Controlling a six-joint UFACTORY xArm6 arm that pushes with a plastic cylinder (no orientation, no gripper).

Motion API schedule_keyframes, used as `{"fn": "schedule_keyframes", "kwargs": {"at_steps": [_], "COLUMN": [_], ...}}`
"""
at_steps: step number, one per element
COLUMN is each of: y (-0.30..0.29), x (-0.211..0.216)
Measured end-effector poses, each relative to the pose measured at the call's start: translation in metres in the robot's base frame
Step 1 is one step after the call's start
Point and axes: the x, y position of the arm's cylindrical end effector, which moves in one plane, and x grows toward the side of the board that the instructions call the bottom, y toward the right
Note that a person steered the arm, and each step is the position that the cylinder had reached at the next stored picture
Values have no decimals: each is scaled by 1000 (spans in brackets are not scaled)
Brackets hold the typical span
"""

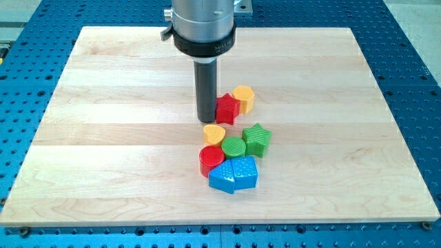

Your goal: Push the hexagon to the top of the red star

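Observation:
The red star (227, 108) lies just above the middle of the wooden board (103, 138). The yellow hexagon (244, 98) touches it on its upper right side. My tip (207, 121) stands directly left of the red star, against or very close to its left edge. The rod hides part of the star's left side. The hexagon is on the far side of the star from my tip.
Below the star sits a cluster: a yellow heart (214, 133), a green cylinder (233, 147), a green star (257, 138), a red cylinder (211, 158) and two blue blocks (224, 178) (245, 171). The heart is just below my tip.

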Motion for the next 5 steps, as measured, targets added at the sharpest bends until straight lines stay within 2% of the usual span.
{"fn": "schedule_keyframes", "kwargs": {"at_steps": [1,2,3,4,5], "y": [21,32,39,98,119], "x": [-35,-92,-103,-114,-65]}}
